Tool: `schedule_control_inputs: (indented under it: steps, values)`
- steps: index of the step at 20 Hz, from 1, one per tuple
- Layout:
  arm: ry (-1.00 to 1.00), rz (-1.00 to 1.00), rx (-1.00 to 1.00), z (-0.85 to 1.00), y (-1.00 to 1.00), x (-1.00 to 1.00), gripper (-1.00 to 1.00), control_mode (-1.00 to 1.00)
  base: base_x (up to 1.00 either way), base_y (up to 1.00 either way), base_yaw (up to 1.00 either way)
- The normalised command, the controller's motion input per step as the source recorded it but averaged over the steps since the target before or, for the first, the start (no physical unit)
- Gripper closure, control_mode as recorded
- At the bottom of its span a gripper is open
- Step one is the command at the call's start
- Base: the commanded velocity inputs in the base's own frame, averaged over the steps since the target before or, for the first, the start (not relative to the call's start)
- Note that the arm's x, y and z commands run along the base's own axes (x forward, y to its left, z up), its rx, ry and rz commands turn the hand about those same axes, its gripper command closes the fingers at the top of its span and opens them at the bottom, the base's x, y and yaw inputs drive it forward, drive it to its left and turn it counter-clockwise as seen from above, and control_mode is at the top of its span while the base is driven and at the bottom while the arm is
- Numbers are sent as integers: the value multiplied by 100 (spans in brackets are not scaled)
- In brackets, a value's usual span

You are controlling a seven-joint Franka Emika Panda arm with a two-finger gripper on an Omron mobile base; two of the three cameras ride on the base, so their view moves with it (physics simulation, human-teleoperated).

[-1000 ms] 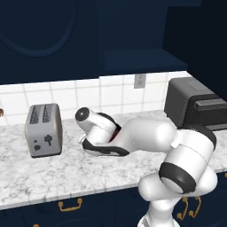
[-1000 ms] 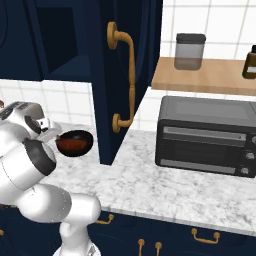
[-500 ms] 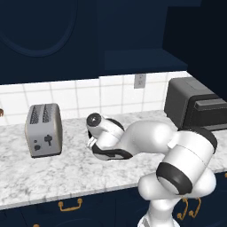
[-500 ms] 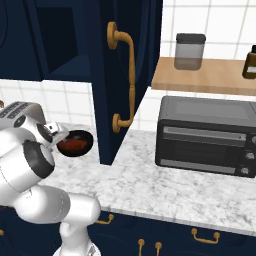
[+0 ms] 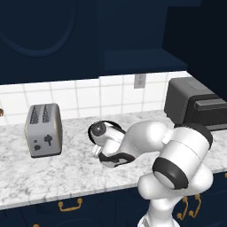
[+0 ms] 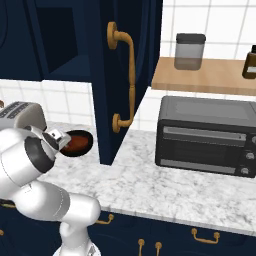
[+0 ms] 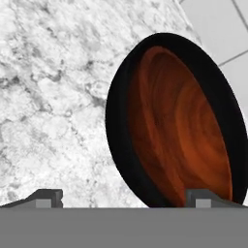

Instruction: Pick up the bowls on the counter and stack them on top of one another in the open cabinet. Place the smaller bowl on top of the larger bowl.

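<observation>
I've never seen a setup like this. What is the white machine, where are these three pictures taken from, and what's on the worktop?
Everything here is computer-rendered. The white machine is a robot arm on a drivable base. Two pictures come from cameras on that base, behind the arm to its left and right. The third comes from a camera on the hand, looking along its two dark fingertips.

On the marbled counter stand a silver toaster and a black toaster oven. Close ahead of the hand lies a round bowl with a black rim and a reddish-brown inside; whether that is two bowls nested I cannot tell. The fingertips stand apart, one by the bowl's rim, so nothing looks gripped yet. Above is the open navy cabinet.
</observation>
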Motion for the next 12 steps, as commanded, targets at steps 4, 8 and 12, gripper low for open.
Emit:
schedule_control_inputs:
  steps: [4,8,12]
  values:
    - [0,7,-4,16,0,1,-100,-100,0,0,0]
    - [3,7,-3,2,0,16,-100,-100,0,0,0]
    - [0,8,-7,-9,0,5,-100,-100,0,0,0]
